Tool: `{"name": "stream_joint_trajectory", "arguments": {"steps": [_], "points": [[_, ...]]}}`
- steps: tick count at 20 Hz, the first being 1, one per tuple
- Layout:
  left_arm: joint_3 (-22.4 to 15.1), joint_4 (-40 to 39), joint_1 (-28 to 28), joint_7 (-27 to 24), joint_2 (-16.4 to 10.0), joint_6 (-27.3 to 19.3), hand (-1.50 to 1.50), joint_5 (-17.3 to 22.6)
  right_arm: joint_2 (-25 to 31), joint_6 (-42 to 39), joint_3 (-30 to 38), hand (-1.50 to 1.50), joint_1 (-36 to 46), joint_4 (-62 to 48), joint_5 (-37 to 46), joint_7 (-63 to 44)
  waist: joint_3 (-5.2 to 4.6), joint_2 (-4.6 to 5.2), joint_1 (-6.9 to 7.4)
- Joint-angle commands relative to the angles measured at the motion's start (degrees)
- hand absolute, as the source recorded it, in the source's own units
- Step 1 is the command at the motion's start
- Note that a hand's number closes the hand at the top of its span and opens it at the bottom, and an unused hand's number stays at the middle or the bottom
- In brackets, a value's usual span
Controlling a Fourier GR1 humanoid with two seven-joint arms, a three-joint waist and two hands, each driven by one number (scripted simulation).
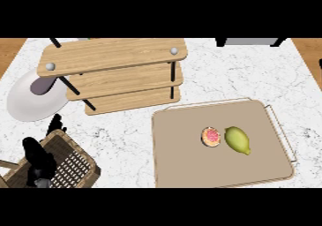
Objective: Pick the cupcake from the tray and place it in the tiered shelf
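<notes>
The cupcake, with a pink top and brown rim, lies near the middle of the tan tray on the right of the counter. The wooden tiered shelf with black posts stands at the back left, its boards bare. My left hand shows at the lower left over a wicker basket, fingers up and relaxed, holding nothing and far from the cupcake. Part of my right hand shows at the right edge of this view.
A yellow-green fruit lies right beside the cupcake on the tray. The wicker basket sits at the lower left. A white plate with a greyish object lies left of the shelf. White marble counter lies between shelf and tray.
</notes>
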State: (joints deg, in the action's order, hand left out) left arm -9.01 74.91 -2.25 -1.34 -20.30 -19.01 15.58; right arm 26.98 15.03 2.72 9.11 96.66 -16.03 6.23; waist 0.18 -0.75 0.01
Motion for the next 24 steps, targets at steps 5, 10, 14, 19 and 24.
{"name": "stream_joint_trajectory", "arguments": {"steps": [5,10,14,19,24], "points": [[-0.4,4.6,1.5,10.7,-1.8,4.3,0.0,1.9,4.8,-11.7,8.8,1.5,-8.3,-5.9,-3.8,7.1,-0.1,0.66,-0.35],[-0.8,2.5,2.7,12.7,-2.0,9.2,0.0,6.8,5.5,-7.0,3.2,1.5,-12.9,-17.4,4.3,-4.3,-0.09,1.05,0.16],[-0.8,4.7,5.1,17.3,-1.4,7.3,0.0,6.2,3.3,-14.6,3.4,-1.5,-13.7,-19.4,3.0,6.6,-0.12,0.7,-0.13],[1.0,0.6,5.1,13.7,-1.2,9.5,0.0,7.1,7.2,-22.6,0.3,-1.5,-17.1,-9.2,3.1,3.4,-0.21,0.65,-0.45],[-1.4,1.6,7.0,16.5,1.1,5.7,0.0,4.8,13.1,-27.6,0.4,-1.5,-14.7,0.9,-0.7,-9.8,-0.24,0.67,-0.35]]}}
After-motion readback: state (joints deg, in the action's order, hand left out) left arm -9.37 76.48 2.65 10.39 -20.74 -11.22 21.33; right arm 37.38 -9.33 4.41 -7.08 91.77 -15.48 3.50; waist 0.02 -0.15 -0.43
